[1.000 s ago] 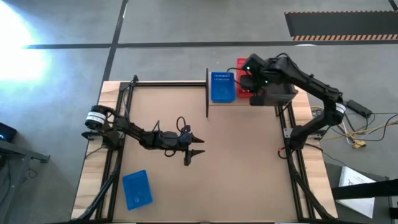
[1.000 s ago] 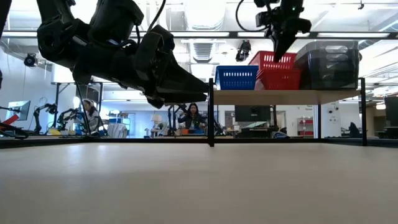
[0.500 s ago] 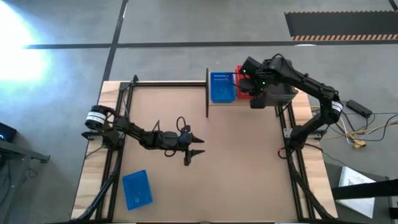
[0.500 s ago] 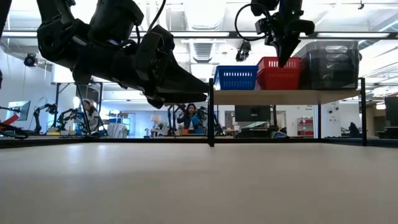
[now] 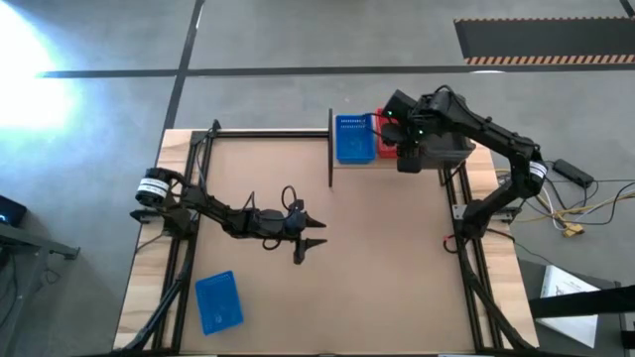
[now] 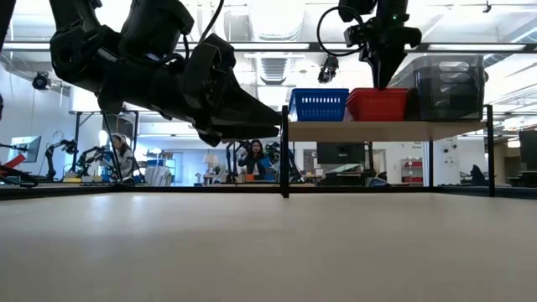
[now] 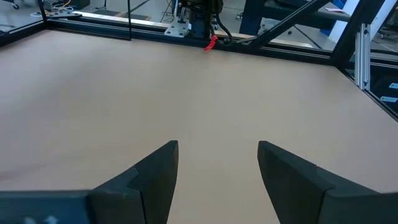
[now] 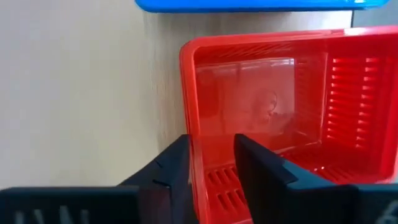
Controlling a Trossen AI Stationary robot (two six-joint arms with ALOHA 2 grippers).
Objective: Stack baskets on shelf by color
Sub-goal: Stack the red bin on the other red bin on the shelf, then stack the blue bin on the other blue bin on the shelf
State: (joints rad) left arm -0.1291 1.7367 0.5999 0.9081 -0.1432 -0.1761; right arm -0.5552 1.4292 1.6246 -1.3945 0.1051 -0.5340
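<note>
A red basket (image 8: pixel 280 106) sits level in another red basket on the shelf (image 6: pixel 336 131), between a blue basket (image 6: pixel 319 105) and a grey basket (image 6: pixel 445 88). My right gripper (image 8: pixel 211 142) is open above it and points down. One finger is inside the red basket's near short wall and one is outside it. The arm hides most of the red basket (image 5: pixel 384 127) in the high view. Another blue basket (image 5: pixel 218 302) lies on the table's near left. My left gripper (image 7: pixel 217 149) waits open over the table's middle with nothing between its fingers. My right gripper straddles the red basket's near short wall (image 8: pixel 189 93) from above, with one finger (image 8: pixel 255 168) inside and the other (image 8: pixel 174 165) outside. The gap between them is wider than the wall. I cannot tell whether either finger touches it.
Thin black posts (image 5: pixel 330 149) stand at the shelf's corners. A black metal frame (image 5: pixel 466 248) runs along the table's sides. Bare brown tabletop (image 5: pixel 387 258) lies between the arms. A room with people shows beyond the far edge in the low view.
The red basket hung raised and tilted under my right gripper. It has come down into another red basket on the shelf and now sits level, its rim even with the blue basket's. In the last half second it sank further while the gripper kept its height.
</note>
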